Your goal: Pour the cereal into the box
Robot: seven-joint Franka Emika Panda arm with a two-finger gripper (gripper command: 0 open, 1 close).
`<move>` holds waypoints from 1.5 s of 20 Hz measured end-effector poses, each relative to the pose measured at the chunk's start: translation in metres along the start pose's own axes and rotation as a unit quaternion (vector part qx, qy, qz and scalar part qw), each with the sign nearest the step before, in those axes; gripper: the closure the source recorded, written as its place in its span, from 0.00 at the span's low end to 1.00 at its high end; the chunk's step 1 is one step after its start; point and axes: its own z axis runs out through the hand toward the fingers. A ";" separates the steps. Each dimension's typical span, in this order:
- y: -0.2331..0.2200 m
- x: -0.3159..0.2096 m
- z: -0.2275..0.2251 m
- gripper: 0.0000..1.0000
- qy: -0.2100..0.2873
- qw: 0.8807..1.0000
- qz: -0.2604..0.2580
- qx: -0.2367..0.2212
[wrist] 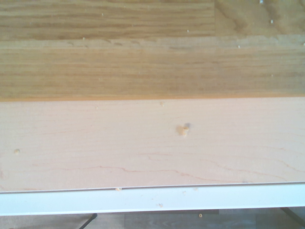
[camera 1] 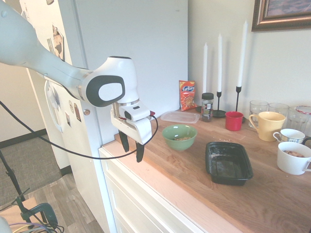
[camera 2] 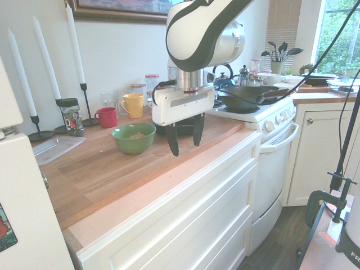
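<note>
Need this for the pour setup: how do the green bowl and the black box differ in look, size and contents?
Color and shape: the bowl is green and round; the box is black and rectangular with rounded corners.
Size: the box is wider than the bowl.
Contents: the bowl has cereal in it; no cereal heap shows in the box.
Shared: both stand upright and open-topped on the counter.

Countertop headcount, candles are winning
Three white candles are standing by one green bowl, one black box and one red mug.
</note>
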 end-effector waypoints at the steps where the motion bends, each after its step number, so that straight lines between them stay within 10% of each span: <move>1: 0.000 0.000 0.000 0.00 0.000 1.000 0.000 0.000; 18: -0.138 0.085 -0.053 0.00 0.048 0.997 -0.061 0.004; 30: -0.220 0.095 0.008 0.00 0.125 0.978 -0.138 -0.092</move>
